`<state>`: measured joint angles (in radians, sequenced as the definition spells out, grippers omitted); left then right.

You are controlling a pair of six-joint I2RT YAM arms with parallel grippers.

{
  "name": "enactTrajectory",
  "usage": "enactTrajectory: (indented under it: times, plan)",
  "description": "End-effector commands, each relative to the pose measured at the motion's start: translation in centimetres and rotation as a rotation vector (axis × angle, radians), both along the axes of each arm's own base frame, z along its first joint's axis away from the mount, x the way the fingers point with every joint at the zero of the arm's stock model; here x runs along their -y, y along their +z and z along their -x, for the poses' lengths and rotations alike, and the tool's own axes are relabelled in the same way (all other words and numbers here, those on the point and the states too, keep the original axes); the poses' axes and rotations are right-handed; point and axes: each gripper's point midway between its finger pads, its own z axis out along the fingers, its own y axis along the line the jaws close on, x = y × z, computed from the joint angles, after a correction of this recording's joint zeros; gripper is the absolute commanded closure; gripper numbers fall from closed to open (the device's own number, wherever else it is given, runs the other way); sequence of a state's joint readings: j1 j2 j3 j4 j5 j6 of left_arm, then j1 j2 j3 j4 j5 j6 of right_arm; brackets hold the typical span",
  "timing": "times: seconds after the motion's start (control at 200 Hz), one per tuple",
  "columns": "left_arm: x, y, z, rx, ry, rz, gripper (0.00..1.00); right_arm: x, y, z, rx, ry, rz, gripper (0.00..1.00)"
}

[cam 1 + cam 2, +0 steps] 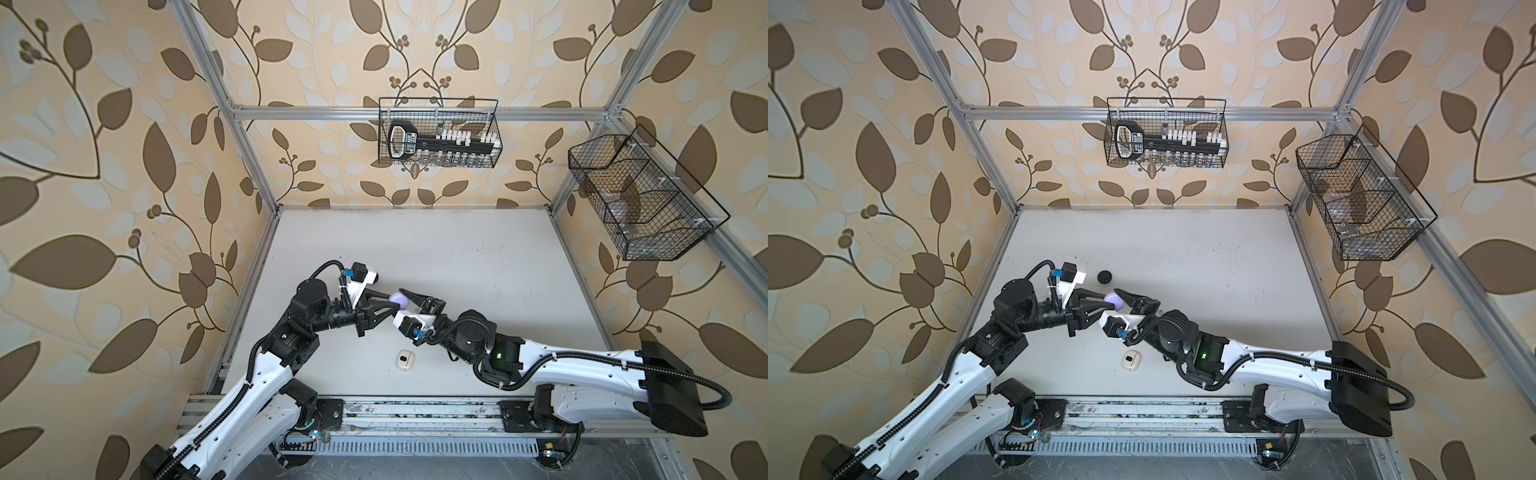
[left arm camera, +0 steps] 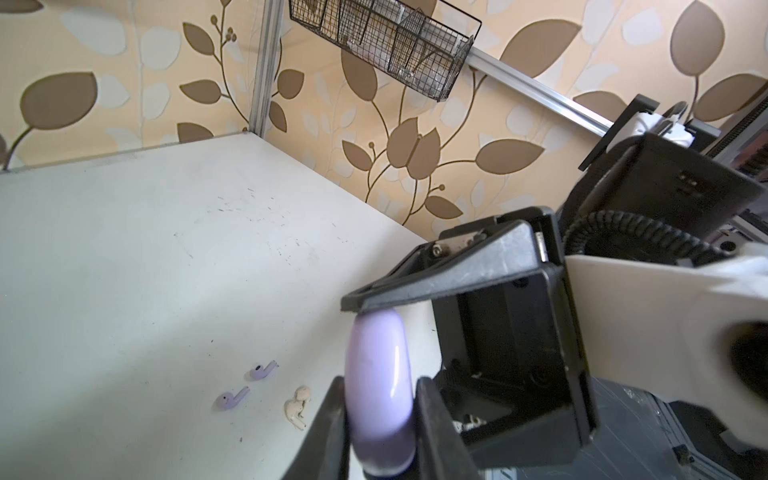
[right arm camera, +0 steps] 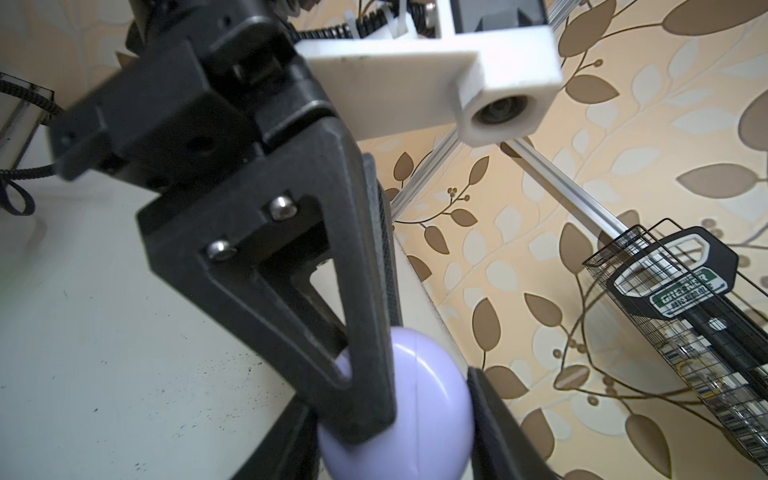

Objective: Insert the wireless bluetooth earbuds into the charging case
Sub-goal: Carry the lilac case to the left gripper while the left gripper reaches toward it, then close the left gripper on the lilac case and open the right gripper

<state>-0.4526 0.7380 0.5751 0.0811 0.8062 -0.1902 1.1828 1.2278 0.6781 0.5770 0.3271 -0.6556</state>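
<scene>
A closed lavender charging case (image 1: 398,300) (image 1: 1113,302) hangs above the middle of the table, gripped from both sides. My left gripper (image 1: 392,303) (image 2: 380,415) is shut across its thin edge. My right gripper (image 1: 409,302) (image 3: 395,424) is shut across its width, where a seam shows. In the left wrist view two lavender earbuds (image 2: 262,370) (image 2: 231,400) and a cream-white pair (image 2: 297,409) lie loose on the table below the case. The arms hide them in both top views.
A cream case (image 1: 405,360) (image 1: 1131,360) lies on the table near the front, under the grippers. A black case (image 1: 1105,277) sits behind the left wrist. Wire baskets hang on the back wall (image 1: 438,133) and the right wall (image 1: 640,199).
</scene>
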Motion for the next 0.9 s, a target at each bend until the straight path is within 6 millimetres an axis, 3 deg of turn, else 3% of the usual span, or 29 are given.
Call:
enactTrajectory:
  times: [0.0, 0.105, 0.23, 0.295, 0.465, 0.725, 0.895]
  plan:
    - [0.5, 1.3, 0.6, 0.064, -0.050, 0.009, 0.86, -0.3, 3.0, 0.2, 0.052, 0.008, -0.090, 0.76]
    - [0.6, 1.4, 0.7, 0.073, -0.056, 0.012, 0.98, -0.6, 3.0, 0.5, 0.045, 0.029, -0.097, 0.69]
    - [0.4, 1.5, 0.6, 0.098, -0.039, 0.017, 1.00, -0.5, 3.2, 1.2, 0.025, 0.055, -0.116, 0.54]
    - [0.2, 1.6, 0.5, 0.121, -0.018, 0.019, 1.00, -0.1, 3.4, 1.9, 0.010, 0.072, -0.134, 0.42]
    - [-0.7, 2.1, -0.5, 0.213, 0.075, 0.015, 1.00, 2.3, 3.4, 4.5, -0.050, 0.114, -0.208, 0.26]
    - [-0.6, 3.5, 1.1, 0.457, 0.021, 0.094, 1.00, 6.8, 3.4, 6.9, -0.100, 0.179, -0.327, 0.16]
    - [0.1, 2.4, 1.5, 0.527, -0.032, 0.100, 1.00, 7.1, 3.9, 6.5, -0.155, 0.199, -0.395, 0.19]
